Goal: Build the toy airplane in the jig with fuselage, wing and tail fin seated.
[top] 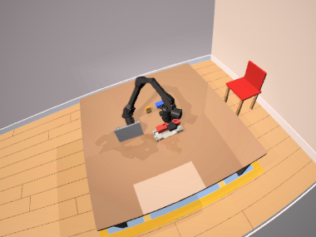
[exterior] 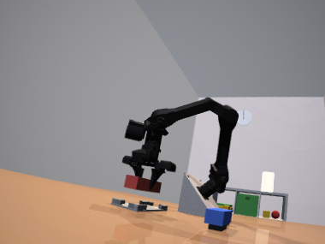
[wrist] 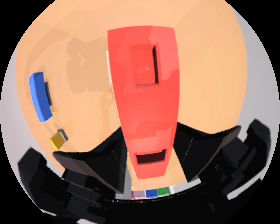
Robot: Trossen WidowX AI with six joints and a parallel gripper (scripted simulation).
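The red fuselage (top: 161, 128) (exterior: 136, 183) (wrist: 145, 107) is between the fingers of my gripper (top: 171, 125) (exterior: 145, 181) (wrist: 146, 123), which is shut on it near its tail end. Both its sockets face up in the wrist view. It hangs roughly level above the pale cradle jig (top: 165, 136) (exterior: 150, 208), with a gap under it in the exterior view. The blue wing (top: 159, 104) (exterior: 217, 216) (wrist: 41, 97) stands on a dark support. The small yellow tail fin (top: 148, 109) (wrist: 57, 141) stands near the wing.
A grey slanted panel (top: 129, 132) (exterior: 188, 195) stands by the arm's base, to the left of the jig in the top view. A pale rectangle (top: 170, 188) marks the table near its front edge. A red chair (top: 245, 87) stands off the table.
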